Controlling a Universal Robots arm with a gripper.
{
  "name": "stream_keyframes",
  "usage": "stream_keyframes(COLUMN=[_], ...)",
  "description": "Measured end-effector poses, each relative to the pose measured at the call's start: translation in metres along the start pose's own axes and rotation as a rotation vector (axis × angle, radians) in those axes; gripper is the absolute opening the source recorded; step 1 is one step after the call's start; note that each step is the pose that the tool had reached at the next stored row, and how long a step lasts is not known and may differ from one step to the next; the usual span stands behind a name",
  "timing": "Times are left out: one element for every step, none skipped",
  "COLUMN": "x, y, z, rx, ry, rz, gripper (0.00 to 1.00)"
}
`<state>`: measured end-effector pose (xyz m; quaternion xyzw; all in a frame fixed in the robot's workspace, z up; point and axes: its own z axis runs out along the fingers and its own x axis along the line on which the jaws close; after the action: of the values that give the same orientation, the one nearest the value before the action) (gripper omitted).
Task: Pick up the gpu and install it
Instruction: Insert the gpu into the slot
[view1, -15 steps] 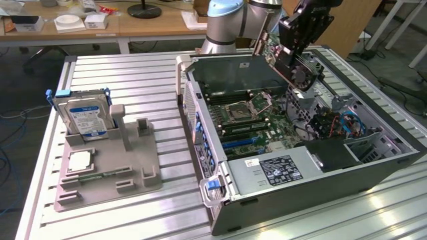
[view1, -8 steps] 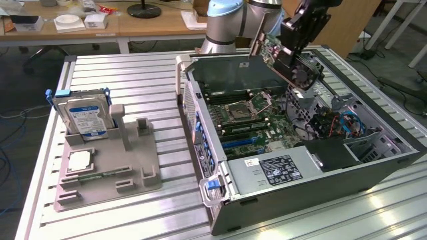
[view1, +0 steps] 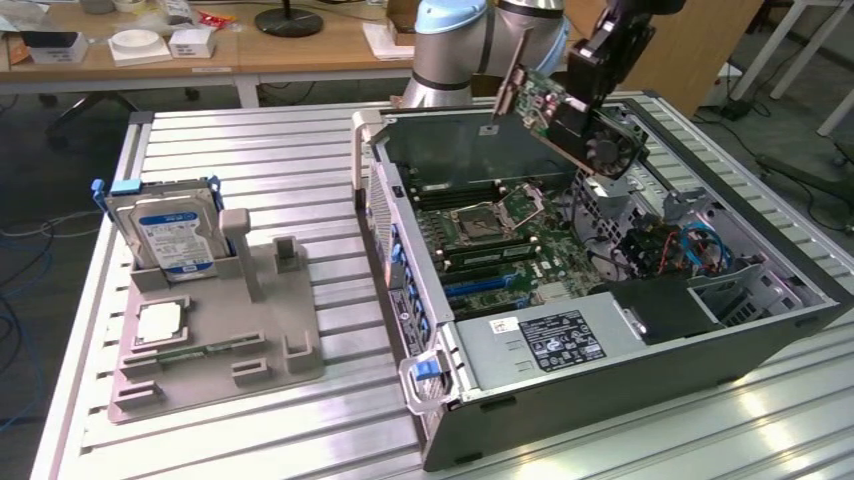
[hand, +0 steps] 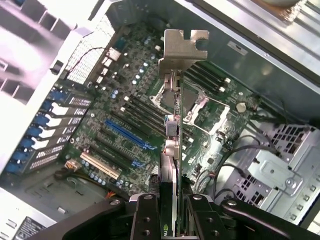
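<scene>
Exterior view first: the gpu (view1: 545, 100) is up in the air, tilted, hanging over the open case (view1: 400, 210) on the bench (view1: 267, 140). The claw (view1: 585, 100) is clenched on it from above, with the card's fan side facing the exterior view's right. Below it lies the motherboard (view1: 494, 235), and the card is well clear of it, touching nothing in the case. Off to the exterior view's left, the hard drive (view1: 167, 235) stands upright in its grey holder (view1: 220, 340), out of the action.

Now the wrist view, looking straight down the card's edge. The fingers (hand: 145, 220) pinch the gpu from both sides, and its metal bracket (hand: 182, 47) juts out at the far end. The board sits underneath, its blue slot (hand: 127, 135) off to one side of the card's line rather than beneath it.

So the pick-up looks done, and this is the carry towards the install. Seating the card calls for getting its bottom edge parallel over a slot, bracket towards the case's rear openings, then a straight, even press down.
</scene>
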<state>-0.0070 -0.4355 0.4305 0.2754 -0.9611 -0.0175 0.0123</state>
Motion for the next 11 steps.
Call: stream_keyframes(x=[0.0000, 0.0000, 0.0000, 0.0000, 0.0000, 0.0000, 0.0000, 0.0000, 0.0000, 0.0000, 0.0000], y=[0.0000, 0.0000, 0.0000, 0.0000, 0.0000, 0.0000, 0.0000, 0.0000, 0.0000, 0.0000, 0.0000], z=[0.0000, 0.0001, 0.0001, 0.0001, 0.0001, 0.0001, 0.0001, 0.0002, 0.0002, 0.0002, 0.0002], rx=[0.0002, 0.0004, 0.0007, 0.0010, 0.0012, 0.0014, 0.0016, 0.0018, 0.0021, 0.0023, 0.0026], ry=[0.0007, 0.0014, 0.0021, 0.0027, 0.0033, 0.0039, 0.0046, 0.0052, 0.0060, 0.0067, 0.0074], rz=[-0.018, -0.036, -0.053, -0.069, -0.083, -0.098, -0.115, -0.132, -0.149, -0.168, -0.186], gripper=[0.26, 0.26, 0.26, 0.26, 0.26, 0.26, 0.26, 0.26, 0.26, 0.26, 0.26])
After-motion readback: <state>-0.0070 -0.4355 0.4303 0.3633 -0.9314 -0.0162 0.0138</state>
